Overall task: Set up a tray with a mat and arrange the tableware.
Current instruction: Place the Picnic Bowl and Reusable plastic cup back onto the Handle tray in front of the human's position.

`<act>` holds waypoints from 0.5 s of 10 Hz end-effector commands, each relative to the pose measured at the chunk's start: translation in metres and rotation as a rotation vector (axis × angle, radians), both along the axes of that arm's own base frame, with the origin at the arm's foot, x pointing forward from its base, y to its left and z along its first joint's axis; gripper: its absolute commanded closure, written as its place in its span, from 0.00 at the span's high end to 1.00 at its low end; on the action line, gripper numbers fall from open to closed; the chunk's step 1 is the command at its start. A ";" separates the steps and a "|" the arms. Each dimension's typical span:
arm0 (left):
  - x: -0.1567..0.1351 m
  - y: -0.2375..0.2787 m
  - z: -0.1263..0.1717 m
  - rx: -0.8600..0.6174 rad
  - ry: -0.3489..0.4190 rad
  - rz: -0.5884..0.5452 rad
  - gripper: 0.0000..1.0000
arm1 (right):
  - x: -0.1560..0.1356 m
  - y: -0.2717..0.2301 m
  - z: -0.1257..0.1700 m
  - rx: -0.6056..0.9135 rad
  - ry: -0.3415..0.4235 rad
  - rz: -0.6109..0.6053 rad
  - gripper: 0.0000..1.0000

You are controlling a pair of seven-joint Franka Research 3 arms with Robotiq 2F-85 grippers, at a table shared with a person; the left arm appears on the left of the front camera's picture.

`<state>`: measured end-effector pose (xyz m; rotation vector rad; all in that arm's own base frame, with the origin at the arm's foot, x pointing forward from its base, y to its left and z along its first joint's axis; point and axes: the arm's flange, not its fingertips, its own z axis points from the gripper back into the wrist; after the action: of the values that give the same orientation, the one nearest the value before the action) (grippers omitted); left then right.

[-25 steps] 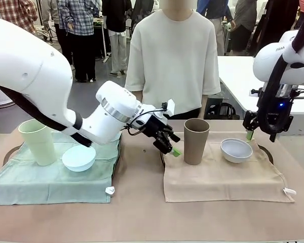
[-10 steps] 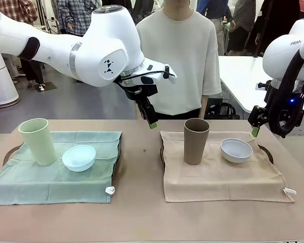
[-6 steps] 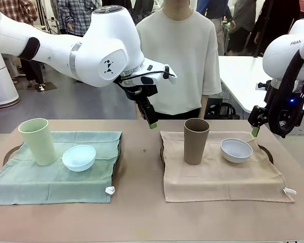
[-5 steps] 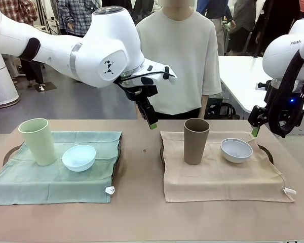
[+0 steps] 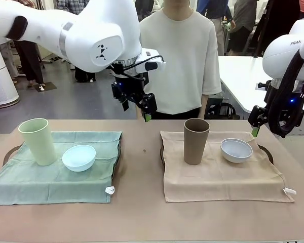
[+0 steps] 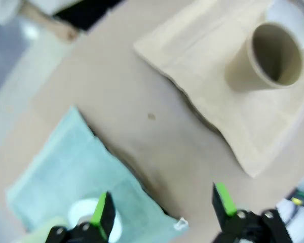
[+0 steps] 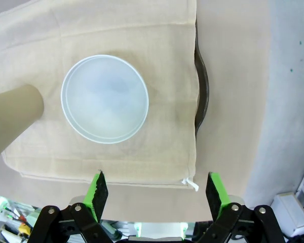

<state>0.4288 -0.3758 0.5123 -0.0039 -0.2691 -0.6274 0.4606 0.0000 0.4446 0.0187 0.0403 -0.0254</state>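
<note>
1. This is a robot lab or demonstration hall: two white robot arms (image 5: 91, 35) work over one brown bench (image 5: 142, 202).
2. A person in a white T-shirt (image 5: 180, 55) stands at the bench's far side.
3. Behind, more people stand about on a grey floor (image 5: 66, 101).
4. A white table (image 5: 238, 76) stands at the right.

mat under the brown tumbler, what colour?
Beige mat under the brown tumbler; clearest in the front view.

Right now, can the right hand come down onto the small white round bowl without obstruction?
Probably yes: the open right hand hangs above the small white round bowl, nothing lies between them, and the tall brown tumbler stands aside.
</note>
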 end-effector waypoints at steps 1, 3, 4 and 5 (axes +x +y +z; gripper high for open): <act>-0.023 -0.003 0.014 -0.014 0.110 0.190 1.00 | 0.001 0.000 -0.001 0.000 0.002 0.005 1.00; -0.012 0.002 0.004 0.015 0.051 0.094 1.00 | 0.001 0.000 -0.001 0.000 0.002 0.005 1.00; -0.012 0.002 0.004 0.015 0.051 0.094 1.00 | 0.001 0.000 -0.001 0.000 0.002 0.005 1.00; -0.012 0.002 0.004 0.015 0.051 0.094 1.00 | 0.001 0.000 -0.001 0.000 0.002 0.005 1.00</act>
<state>0.4108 -0.3747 0.5196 0.0002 -0.1899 -0.5063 0.4606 -0.0001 0.4445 0.0187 0.0405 -0.0256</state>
